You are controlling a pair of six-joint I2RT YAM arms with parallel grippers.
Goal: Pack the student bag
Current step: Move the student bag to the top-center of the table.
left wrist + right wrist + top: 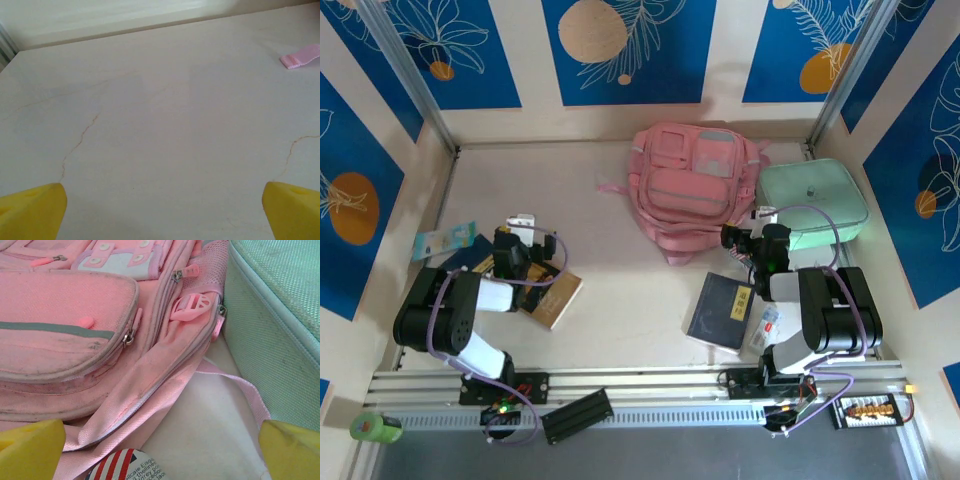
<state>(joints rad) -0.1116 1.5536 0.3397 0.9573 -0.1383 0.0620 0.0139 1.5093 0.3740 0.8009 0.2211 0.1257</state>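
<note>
**Both claws wide, bag far-centre**

My left gripper (162,205) stands wide over the table (150,100); a pink strap end (300,56) is cut off at the edge. Overhead I see the student bag (695,185) far-centre, against the mint case (812,200). My right gripper (160,450) gapes, holding nothing, by its zips; a striped label (120,465), perhaps a tin's, is cropped.

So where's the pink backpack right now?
In the top view, the pink backpack lies at the far side, right of centre, beside the mint-green case.
</note>
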